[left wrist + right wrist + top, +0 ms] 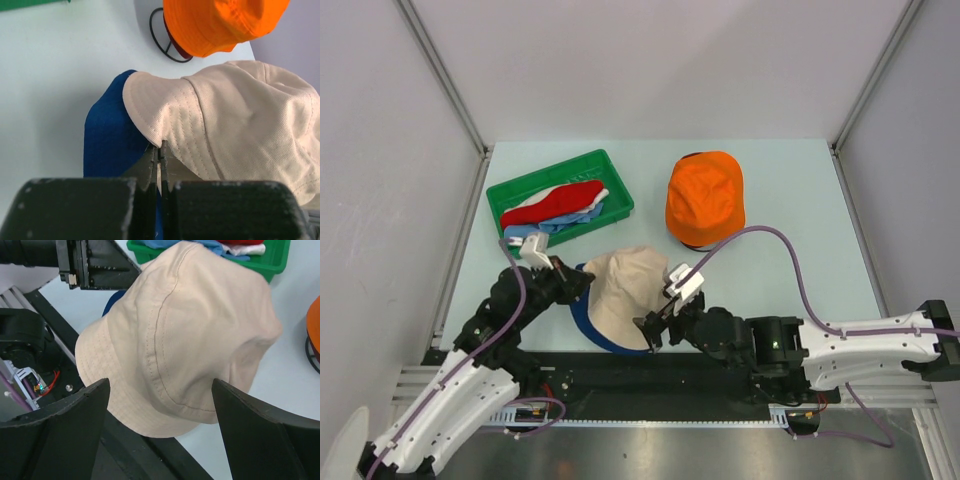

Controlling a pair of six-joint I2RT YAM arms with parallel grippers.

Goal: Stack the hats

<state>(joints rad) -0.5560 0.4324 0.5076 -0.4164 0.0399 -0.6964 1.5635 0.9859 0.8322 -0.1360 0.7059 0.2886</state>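
Note:
A beige hat (625,292) lies over a navy hat (582,312) at the table's near edge. My left gripper (160,150) is shut on the brim of the beige hat (240,120), with the navy hat (107,137) beneath. My right gripper (160,405) is open just in front of the beige hat (190,330), its fingers (85,405) on either side of the near brim, not touching. An orange hat (705,197) sits on a dark one at the back right; it also shows in the left wrist view (220,22). Red, white and light blue cloths (558,205) lie in the tray.
The green tray (510,190) stands at the back left. A black wire ring (160,37) shows under the orange hat. The black base rail (640,365) runs along the near table edge, under the beige hat's brim.

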